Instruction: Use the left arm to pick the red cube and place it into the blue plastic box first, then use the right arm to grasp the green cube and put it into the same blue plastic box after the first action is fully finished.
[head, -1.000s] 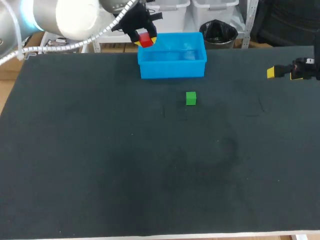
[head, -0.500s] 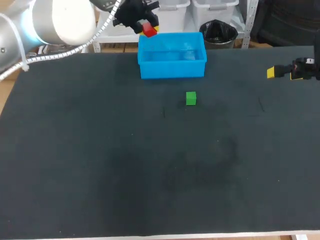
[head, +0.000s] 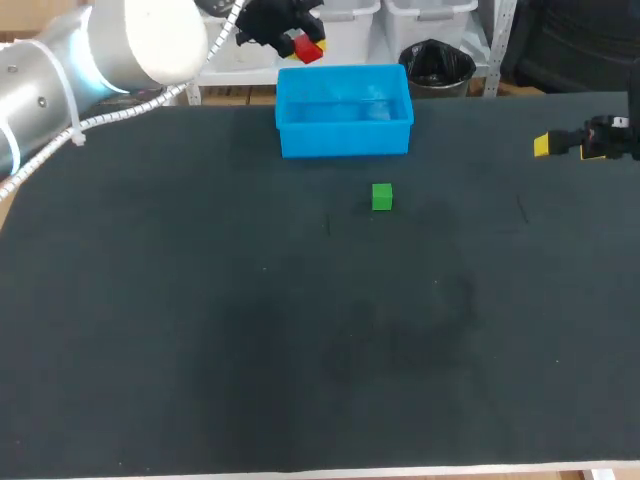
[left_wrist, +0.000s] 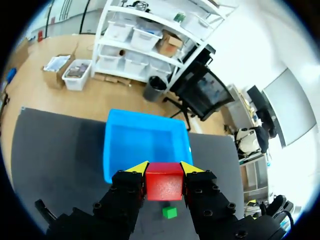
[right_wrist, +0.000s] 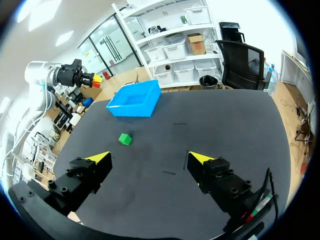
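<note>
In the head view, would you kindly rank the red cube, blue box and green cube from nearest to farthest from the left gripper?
1. Red cube: between the left gripper's fingers.
2. Blue box: close beside, at the table's far edge.
3. Green cube: on the table, past the box.

Bright, even light falls from overhead, so the dark table (head: 200, 350) looks matte with faint paler patches, the green cube (head: 382, 197) casts barely any soft shadow, and the white shell of the left arm (head: 140, 40) gleams, nearly washed out.
</note>
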